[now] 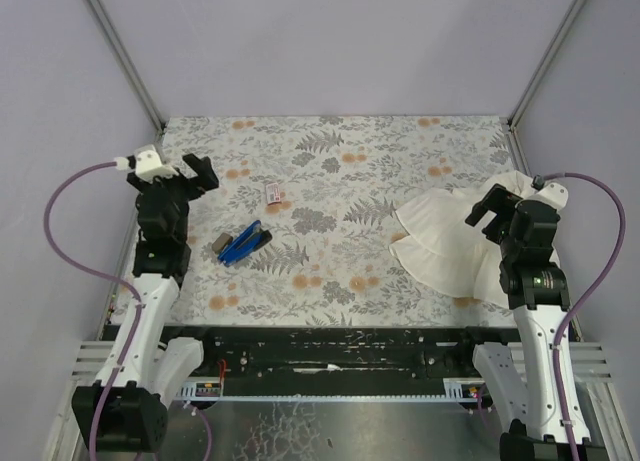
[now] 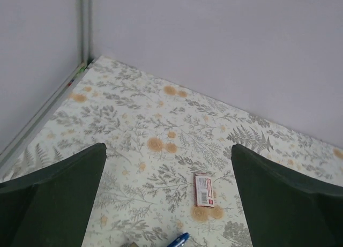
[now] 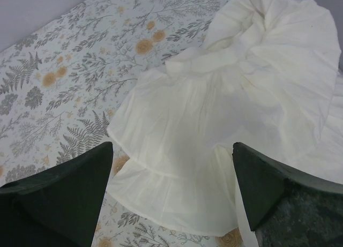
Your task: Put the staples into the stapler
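The blue stapler [image 1: 245,244] lies on the floral table left of centre, with a small grey-tan tray [image 1: 222,243] at its left end. The white staple box with a pink-red label [image 1: 273,193] lies a little beyond it. In the left wrist view the box [image 2: 204,189] lies between the fingers' lines and the stapler's blue tip [image 2: 179,240] shows at the bottom edge. My left gripper [image 1: 197,171] is open and empty, raised left of the stapler. My right gripper [image 1: 487,207] is open and empty above the white cloth.
A big white cloth [image 1: 450,243] is bunched at the right side of the table, also filling the right wrist view [image 3: 225,124]. Grey walls with metal corner posts enclose the table on three sides. A black rail runs along the near edge.
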You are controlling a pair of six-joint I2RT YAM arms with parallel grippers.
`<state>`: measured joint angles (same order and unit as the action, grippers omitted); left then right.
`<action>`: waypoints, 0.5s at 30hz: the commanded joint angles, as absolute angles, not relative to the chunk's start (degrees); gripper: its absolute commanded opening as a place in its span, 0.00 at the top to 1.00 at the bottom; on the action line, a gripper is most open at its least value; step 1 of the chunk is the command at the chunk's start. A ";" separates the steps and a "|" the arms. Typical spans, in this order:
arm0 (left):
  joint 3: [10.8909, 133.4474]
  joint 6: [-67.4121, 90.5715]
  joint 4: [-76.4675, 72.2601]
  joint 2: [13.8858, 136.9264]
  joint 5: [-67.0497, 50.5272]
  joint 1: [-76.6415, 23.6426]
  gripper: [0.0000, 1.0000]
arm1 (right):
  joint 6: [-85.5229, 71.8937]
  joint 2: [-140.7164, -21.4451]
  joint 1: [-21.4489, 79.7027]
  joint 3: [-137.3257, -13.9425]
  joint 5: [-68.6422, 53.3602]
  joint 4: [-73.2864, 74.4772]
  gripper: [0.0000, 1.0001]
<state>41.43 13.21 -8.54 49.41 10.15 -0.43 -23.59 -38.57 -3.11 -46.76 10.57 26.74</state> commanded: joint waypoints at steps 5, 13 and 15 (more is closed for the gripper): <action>55.42 21.81 30.05 52.27 15.95 -0.40 0.00 | -24.87 -37.80 -3.15 -47.64 5.45 23.12 0.01; 46.94 20.61 17.57 50.79 1.82 -0.36 0.00 | -25.07 -36.12 -3.08 -42.04 -2.75 16.83 0.01; 46.62 21.83 15.31 53.37 0.14 -0.38 0.00 | -26.56 -36.53 -3.10 -40.13 -4.08 14.16 0.01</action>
